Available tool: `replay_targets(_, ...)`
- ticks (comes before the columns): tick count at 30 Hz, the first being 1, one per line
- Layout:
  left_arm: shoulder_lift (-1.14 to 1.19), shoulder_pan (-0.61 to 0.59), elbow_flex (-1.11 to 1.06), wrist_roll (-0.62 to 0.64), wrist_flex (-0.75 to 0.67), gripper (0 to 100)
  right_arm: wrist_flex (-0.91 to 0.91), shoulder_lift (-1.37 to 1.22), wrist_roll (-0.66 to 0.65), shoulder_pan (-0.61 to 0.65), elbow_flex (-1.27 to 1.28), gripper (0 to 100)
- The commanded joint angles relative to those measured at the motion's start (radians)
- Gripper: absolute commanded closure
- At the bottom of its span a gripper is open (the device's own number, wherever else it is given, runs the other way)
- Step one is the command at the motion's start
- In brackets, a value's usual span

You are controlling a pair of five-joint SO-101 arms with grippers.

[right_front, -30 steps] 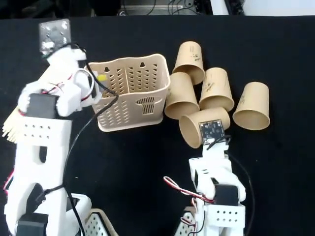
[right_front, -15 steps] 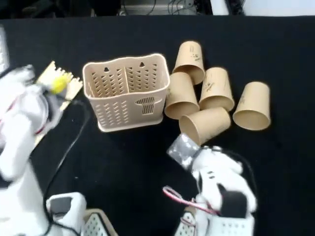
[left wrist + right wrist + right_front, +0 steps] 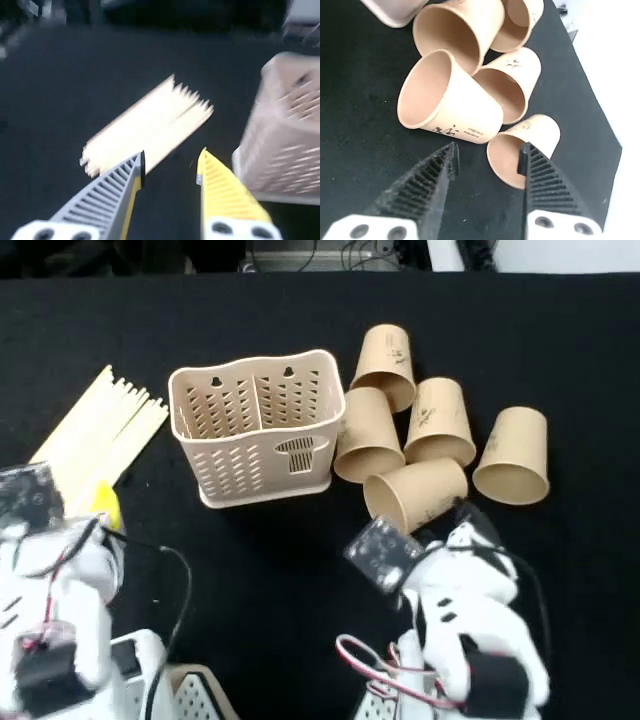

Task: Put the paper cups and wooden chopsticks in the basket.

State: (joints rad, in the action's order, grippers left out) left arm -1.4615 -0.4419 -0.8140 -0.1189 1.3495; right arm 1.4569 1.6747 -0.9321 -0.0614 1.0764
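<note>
The basket [image 3: 252, 452] is seen upright on the black cloth [image 3: 270, 570], its mouth facing up. Five paper cups [image 3: 415, 492] are laid on their sides in a tight cluster on the right arm's side of it. One cup [image 3: 367, 435] is pressed against the basket's wall, and the outermost cup [image 3: 515, 455] is set slightly apart from the rest. On the basket's other side the chopsticks [image 3: 100, 430] are spread flat in a fanned bundle, with a narrow strip of cloth between their tips and the basket's corner. A broad stretch of cloth is left between the basket's near wall and both arms. The cloth's far edge runs well behind the cups.

The left gripper [image 3: 171, 159] is held above the cloth with its jaws wide apart and nothing between them; the chopsticks [image 3: 150, 125] lie just ahead of it and the basket [image 3: 285, 145] off to one side. The right gripper [image 3: 488, 150] is likewise spread wide and holds nothing. It is held just short of the nearest cup [image 3: 447, 102], whose open rim is turned sideways.
</note>
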Motion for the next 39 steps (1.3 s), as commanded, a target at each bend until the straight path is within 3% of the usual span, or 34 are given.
replay_targets(1, -0.18, -0.077, -0.371, -0.009, -0.126, 82, -0.031, -0.243, 0.095, 0.017, -0.151, 74.6)
replay_targets(6, -0.376, -0.079, -0.53, -0.008, -0.123, 82, -0.02, -0.564, 0.31, 0.199, -0.318, 74.9)
replay_targets(11, -0.351, -0.074, -0.631, 0.014, -0.135, 82, -0.075, -0.63, 0.387, 0.35, -0.32, 72.4)
replay_targets(17, -0.362, -0.036, -0.805, 0.009, -0.265, 82, -0.338, -0.631, 0.362, 0.338, -0.065, 65.9)
replay_targets(24, -0.362, -0.033, -0.823, -0.012, -0.293, 82, -0.496, -0.63, 0.16, 0.117, 0.061, 65.9)
replay_targets(30, -0.362, -0.033, -0.825, -0.012, -0.295, 82, -0.6, -0.628, 0.061, 0.023, 0.154, 66.3)
replay_targets(39, -0.362, -0.033, -0.825, -0.014, -0.295, 82, -0.718, -0.628, 0.052, 0.008, 0.202, 87.8)
